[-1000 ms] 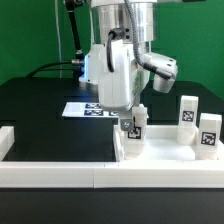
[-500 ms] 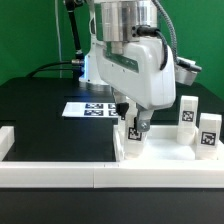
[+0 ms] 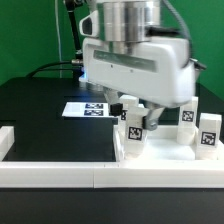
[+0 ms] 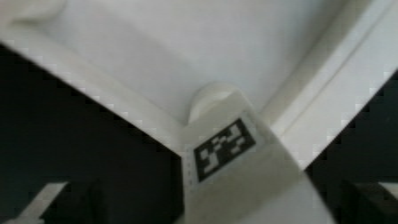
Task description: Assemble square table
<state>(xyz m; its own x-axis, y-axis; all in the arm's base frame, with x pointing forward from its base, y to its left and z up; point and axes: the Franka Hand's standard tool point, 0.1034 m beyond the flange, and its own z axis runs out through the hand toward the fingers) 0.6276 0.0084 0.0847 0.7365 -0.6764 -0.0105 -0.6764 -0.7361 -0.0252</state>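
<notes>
The gripper (image 3: 133,122) hangs over the near-left corner of the square tabletop (image 3: 168,158), and a tagged leg (image 3: 134,131) stands upright directly below it (long axis vertical, in line with the fingers). In the wrist view the same leg (image 4: 228,140) lies dead ahead between the two dark fingertips (image 4: 45,200) at the frame's edges, so the jaws look spread with the leg in the gap; I cannot tell whether they touch it. Two more legs (image 3: 187,114) and (image 3: 207,132) stand at about three o'clock from the gripper, well apart from it. The marker board (image 3: 88,108) lies at ten o'clock behind. The tabletop's far edge shows to the right of the fingers, and the wrist picture is blurred.
</notes>
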